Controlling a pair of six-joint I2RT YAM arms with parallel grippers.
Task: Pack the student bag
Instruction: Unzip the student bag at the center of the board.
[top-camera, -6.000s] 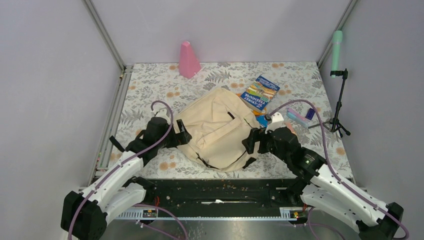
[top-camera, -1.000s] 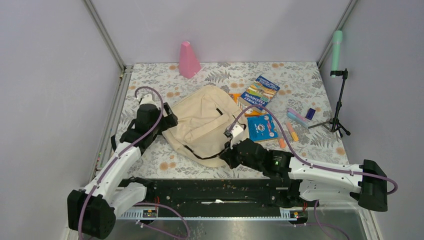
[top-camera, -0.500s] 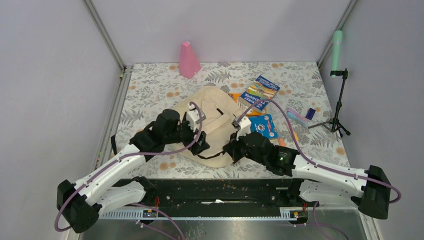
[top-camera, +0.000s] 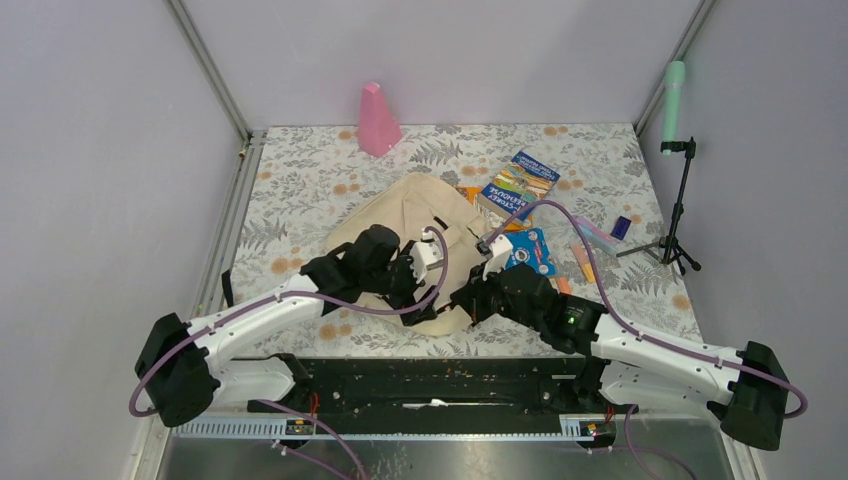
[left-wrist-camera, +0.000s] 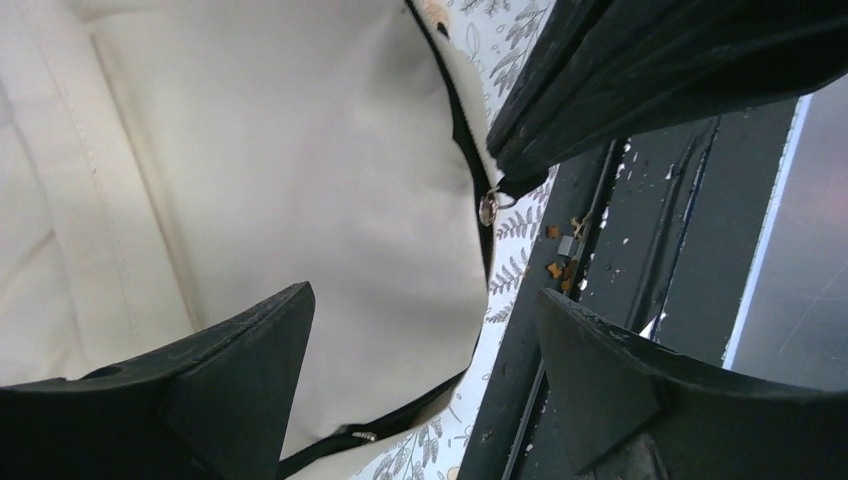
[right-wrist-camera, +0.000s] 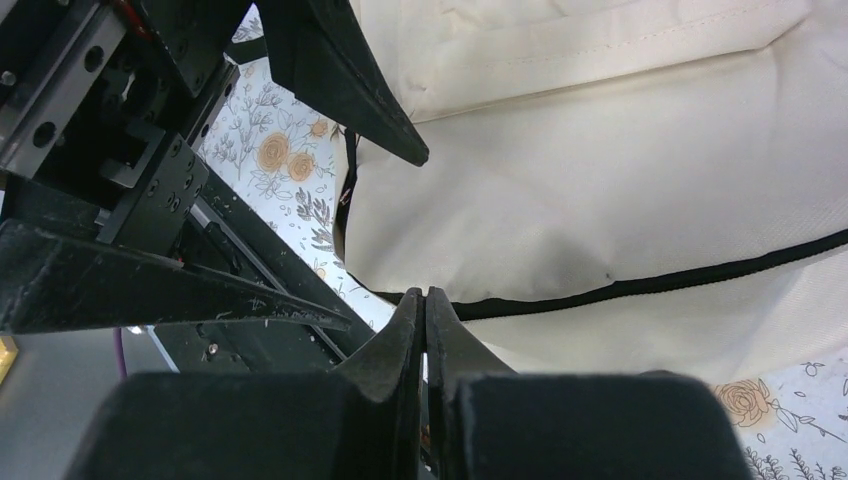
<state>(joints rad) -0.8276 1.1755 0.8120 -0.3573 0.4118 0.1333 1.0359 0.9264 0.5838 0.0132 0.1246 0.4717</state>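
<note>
The student bag (top-camera: 412, 208) lies crumpled mid-table, a beige fabric backpack (left-wrist-camera: 280, 150) with a black zipper line (right-wrist-camera: 640, 285) along its near edge. My right gripper (top-camera: 468, 298) is at that near edge, its jaws (right-wrist-camera: 425, 297) pressed together at the zipper line. In the left wrist view its dark fingers (left-wrist-camera: 640, 70) pinch the metal zipper pull (left-wrist-camera: 487, 207). My left gripper (top-camera: 412, 300) hovers open just left of it, low over the bag's near corner. Its fingertips (left-wrist-camera: 285, 310) stand wide apart around the fabric edge, holding nothing.
A pink cone (top-camera: 378, 120) stands at the back. A book (top-camera: 519, 185), a blue packet (top-camera: 527, 252), orange markers (top-camera: 581, 262) and small cases (top-camera: 598, 233) lie right of the bag. A tripod with a green mic (top-camera: 678, 170) stands far right. The black rail (top-camera: 440, 375) runs along the near edge.
My left arm has swung from the bag's left side across to its near edge beside the right gripper. The bag has bunched up and shifted. The right gripper has closed.
</note>
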